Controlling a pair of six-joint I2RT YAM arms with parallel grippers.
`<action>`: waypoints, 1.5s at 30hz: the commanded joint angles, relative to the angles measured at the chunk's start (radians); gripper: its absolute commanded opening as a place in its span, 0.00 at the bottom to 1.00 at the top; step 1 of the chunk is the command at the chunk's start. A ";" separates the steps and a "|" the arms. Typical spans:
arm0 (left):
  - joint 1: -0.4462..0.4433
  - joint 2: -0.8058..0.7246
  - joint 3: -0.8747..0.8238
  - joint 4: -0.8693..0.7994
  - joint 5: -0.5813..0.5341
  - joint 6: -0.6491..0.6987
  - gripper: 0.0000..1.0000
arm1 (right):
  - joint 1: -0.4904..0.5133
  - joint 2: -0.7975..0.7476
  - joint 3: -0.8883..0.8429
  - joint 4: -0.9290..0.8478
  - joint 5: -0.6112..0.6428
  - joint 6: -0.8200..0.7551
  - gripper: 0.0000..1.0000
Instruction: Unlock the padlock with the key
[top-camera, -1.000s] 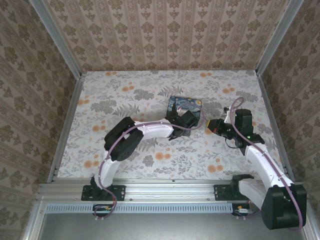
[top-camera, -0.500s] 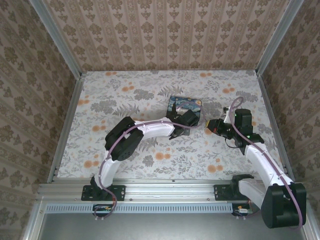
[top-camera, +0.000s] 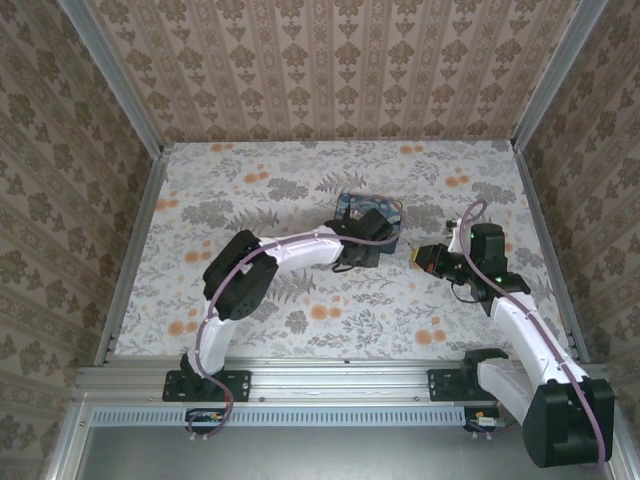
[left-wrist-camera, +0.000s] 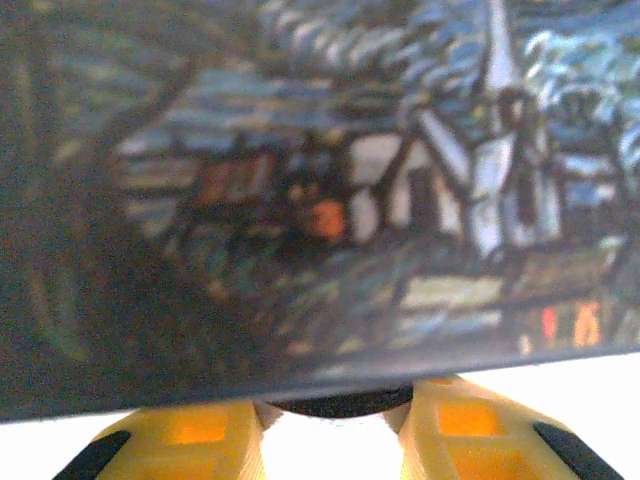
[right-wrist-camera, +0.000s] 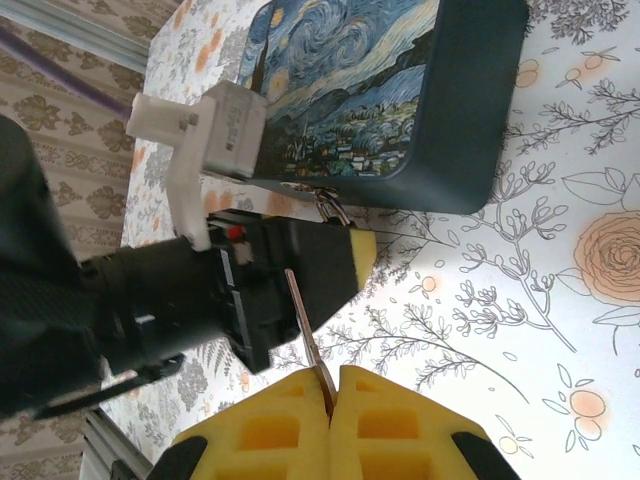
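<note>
A box printed with a blue night painting (top-camera: 352, 204) (right-wrist-camera: 400, 100) lies mid-table. The padlock hangs at its near edge; its metal shackle (right-wrist-camera: 330, 205) shows beside the box, and a dark rounded part (left-wrist-camera: 340, 405) sits under the box's painted face (left-wrist-camera: 320, 180). My left gripper (top-camera: 372, 232) (left-wrist-camera: 335, 430) is pressed up to that edge, its yellow fingers (left-wrist-camera: 190, 440) touching either side of the dark part. To the right my right gripper (top-camera: 420, 256) (right-wrist-camera: 333, 395) is shut on the key (right-wrist-camera: 305, 335). The key's thin blade sticks out towards the left gripper's black body (right-wrist-camera: 270, 280), a short way off.
Patterned walls with metal corner posts (top-camera: 150, 150) close the floral table (top-camera: 250, 180) on three sides. A metal rail (top-camera: 330, 380) with both arm bases runs along the near edge. Open table lies left of the box and in front of it.
My left gripper has pushed further towards the box and its jaws have narrowed around the padlock. The box has shifted slightly. My right gripper has drifted a little nearer, still holding the key.
</note>
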 joint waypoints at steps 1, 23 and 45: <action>0.067 -0.154 -0.017 -0.043 0.237 -0.049 0.08 | 0.012 -0.027 -0.003 -0.032 -0.042 -0.002 0.00; 0.251 -0.534 -0.311 0.077 0.687 -0.660 0.06 | 0.436 -0.024 -0.046 0.253 -0.120 0.031 0.00; 0.311 -0.594 -0.400 0.091 0.704 -0.701 0.03 | 0.397 0.340 0.159 0.363 -0.216 -0.040 0.00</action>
